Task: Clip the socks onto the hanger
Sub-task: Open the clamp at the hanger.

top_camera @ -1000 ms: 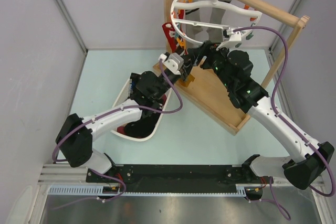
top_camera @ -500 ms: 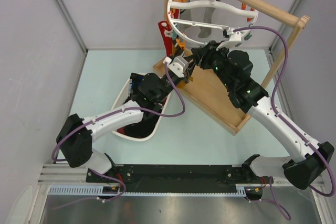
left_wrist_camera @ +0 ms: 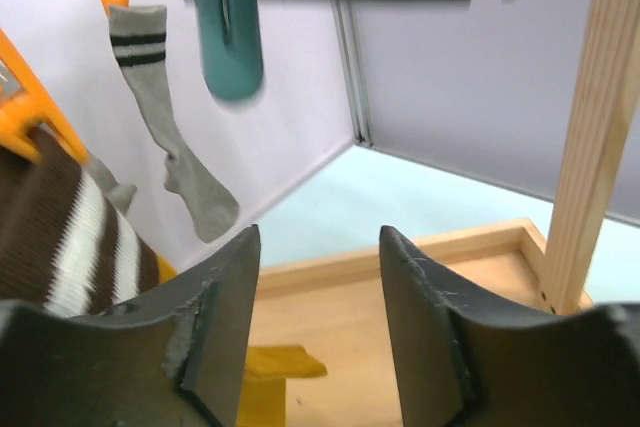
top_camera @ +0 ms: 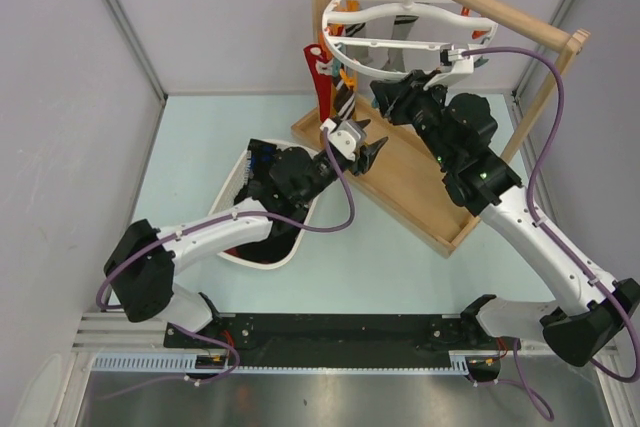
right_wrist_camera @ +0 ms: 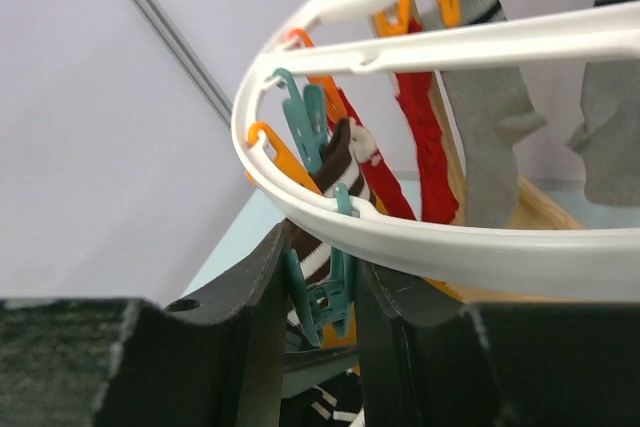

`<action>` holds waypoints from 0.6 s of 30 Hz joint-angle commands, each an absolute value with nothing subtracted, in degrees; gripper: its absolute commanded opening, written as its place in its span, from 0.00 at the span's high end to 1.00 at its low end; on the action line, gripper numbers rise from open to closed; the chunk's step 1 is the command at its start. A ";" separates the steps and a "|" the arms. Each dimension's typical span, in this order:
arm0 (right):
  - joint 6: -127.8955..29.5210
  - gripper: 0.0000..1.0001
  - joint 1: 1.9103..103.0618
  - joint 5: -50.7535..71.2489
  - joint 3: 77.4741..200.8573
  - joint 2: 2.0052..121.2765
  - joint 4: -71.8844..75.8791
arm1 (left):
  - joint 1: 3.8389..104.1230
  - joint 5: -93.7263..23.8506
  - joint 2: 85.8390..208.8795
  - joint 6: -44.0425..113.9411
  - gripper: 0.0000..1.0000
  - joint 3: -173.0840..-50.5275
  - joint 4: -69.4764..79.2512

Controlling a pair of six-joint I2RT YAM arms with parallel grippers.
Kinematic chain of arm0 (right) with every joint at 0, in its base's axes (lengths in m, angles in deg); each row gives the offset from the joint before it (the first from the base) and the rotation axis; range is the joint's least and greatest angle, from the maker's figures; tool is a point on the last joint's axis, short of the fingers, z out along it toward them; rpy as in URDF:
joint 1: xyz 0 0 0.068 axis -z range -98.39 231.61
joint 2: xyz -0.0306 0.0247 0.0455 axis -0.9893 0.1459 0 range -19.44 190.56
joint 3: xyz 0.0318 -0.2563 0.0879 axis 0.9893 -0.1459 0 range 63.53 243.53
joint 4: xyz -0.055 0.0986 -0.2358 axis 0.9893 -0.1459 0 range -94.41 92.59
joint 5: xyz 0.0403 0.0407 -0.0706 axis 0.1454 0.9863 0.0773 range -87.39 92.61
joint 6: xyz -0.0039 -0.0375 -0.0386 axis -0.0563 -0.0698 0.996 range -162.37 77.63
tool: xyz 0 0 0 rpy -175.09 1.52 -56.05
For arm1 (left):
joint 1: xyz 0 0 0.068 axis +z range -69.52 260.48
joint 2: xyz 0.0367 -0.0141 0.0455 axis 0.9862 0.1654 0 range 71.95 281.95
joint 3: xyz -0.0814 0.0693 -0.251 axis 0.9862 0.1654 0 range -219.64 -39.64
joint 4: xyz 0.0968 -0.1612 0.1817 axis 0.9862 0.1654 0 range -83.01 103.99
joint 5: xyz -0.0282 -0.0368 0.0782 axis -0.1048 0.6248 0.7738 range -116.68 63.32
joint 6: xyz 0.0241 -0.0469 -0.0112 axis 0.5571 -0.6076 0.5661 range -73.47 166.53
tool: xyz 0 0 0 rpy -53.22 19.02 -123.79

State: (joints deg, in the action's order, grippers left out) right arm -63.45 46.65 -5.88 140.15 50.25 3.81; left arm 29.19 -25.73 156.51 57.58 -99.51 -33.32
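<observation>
The wooden frame (top_camera: 420, 182) stands at the far right. From its rail hangs the hanger (right_wrist_camera: 450, 247), which now tilts a little differently than a second ago. The white tub (top_camera: 232, 247) at the near left holds more socks (top_camera: 262, 239).

Your left gripper (left_wrist_camera: 320, 287) has dropped a little lower beneath the ring. Its jaws have spread to a middling gap with nothing between them. The brown striped sock (left_wrist_camera: 60, 237) it was working at now hangs from the ring on its own, so that one looks clipped.

Your right gripper (right_wrist_camera: 320, 282) stood wide a second ago. It has now closed tight on a teal clip (right_wrist_camera: 322, 299) under the ring, probably to ready the next peg.
</observation>
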 commanded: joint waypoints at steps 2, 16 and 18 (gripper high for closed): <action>-65.22 1.00 47.25 -3.72 142.90 48.85 7.16 | 28.89 -24.92 153.34 55.94 0.37 -98.96 -32.65; -65.75 1.00 47.25 -3.99 142.90 49.64 5.76 | 31.17 -26.24 154.48 54.26 0.25 -101.95 -36.69; -65.75 1.00 47.25 -3.81 142.90 49.82 5.58 | 31.44 -27.91 155.10 54.61 0.27 -103.18 -37.13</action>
State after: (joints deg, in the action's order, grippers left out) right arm -64.87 47.09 -4.44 140.59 49.75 4.42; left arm 30.42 -25.68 156.05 55.52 -99.19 -33.32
